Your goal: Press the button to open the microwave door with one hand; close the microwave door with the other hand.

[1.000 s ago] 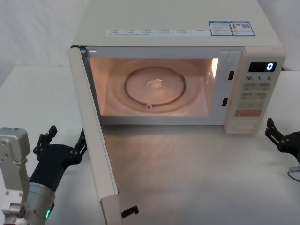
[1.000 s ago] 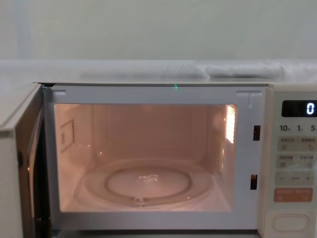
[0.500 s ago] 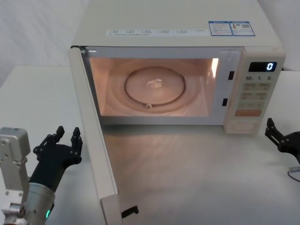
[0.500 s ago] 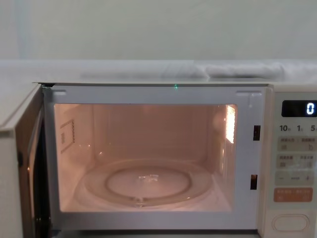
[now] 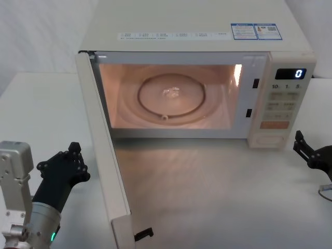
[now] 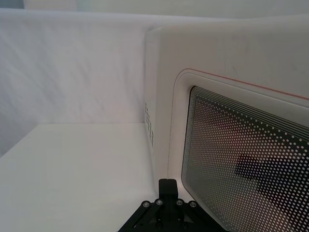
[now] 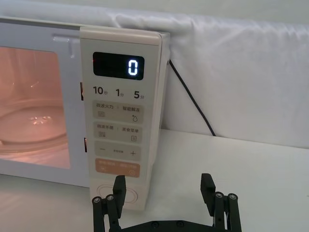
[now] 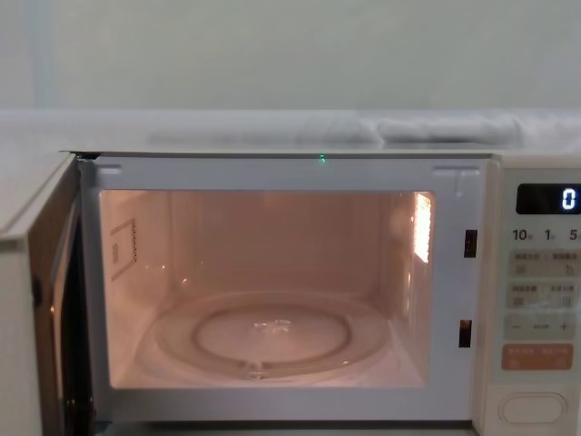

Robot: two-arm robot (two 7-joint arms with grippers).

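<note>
The cream microwave [image 5: 197, 31] stands with its lit cavity showing. The microwave door [image 5: 104, 155] is swung wide open toward the left front. My left gripper [image 5: 74, 150] is shut with nothing in it, just left of the door's outer face. In the left wrist view that gripper [image 6: 167, 184] points at the door [image 6: 217, 96] close to the edge of its dotted window. My right gripper [image 7: 163, 189] is open, low in front of the control panel. The button [image 7: 129, 194] sits at the panel's bottom, partly behind one finger [image 7: 118, 186]. The button [image 5: 271, 139] lies left of the right gripper [image 5: 303, 145].
The white table [image 5: 218, 197] carries the microwave. A black cable [image 7: 190, 99] runs down behind the microwave's right side against a white cloth. The display [image 7: 119, 65] reads 0. A thin loop of wire [image 5: 327, 191] is at my right gripper's wrist.
My left gripper's fingers have gone from spread wide to shut beside the door. The door and my right gripper have not moved.
</note>
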